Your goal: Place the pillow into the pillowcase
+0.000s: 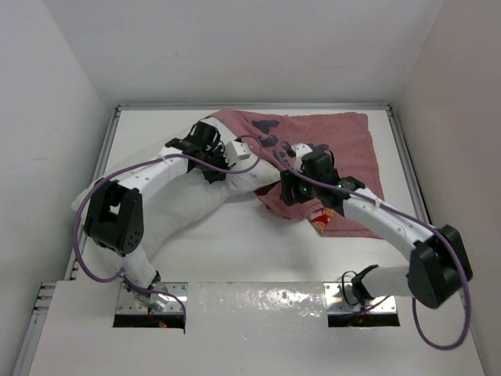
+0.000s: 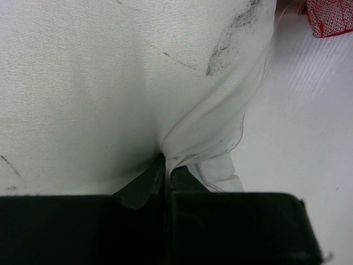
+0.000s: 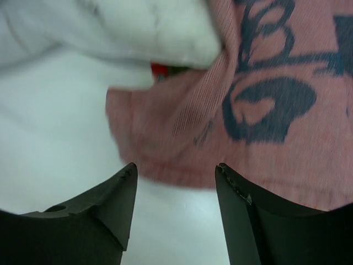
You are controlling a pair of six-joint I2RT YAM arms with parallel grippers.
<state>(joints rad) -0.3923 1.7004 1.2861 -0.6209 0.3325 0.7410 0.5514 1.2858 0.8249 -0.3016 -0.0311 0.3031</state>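
Toward the far edge of the tabletop (image 1: pixel 258 254): white pillow (image 1: pixel 184 211) at left, pillowcase (image 1: pixel 337 137) at right, meeting near the middle.
Left gripper (image 2: pixel 165 165) clamped tight on a pinched fold of pillow cloth. Right gripper (image 3: pixel 175 168) with fingers parted, holding nothing, hovering just over the pillowcase's near hem (pale pink inside facing up, dark lettering, red print peeking at the near corner).

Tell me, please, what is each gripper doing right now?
Left gripper: closed, pinching the soft white stuffed pillow.
Right gripper: open, holding nothing, facing the pale pink lettered fabric pillowcase.
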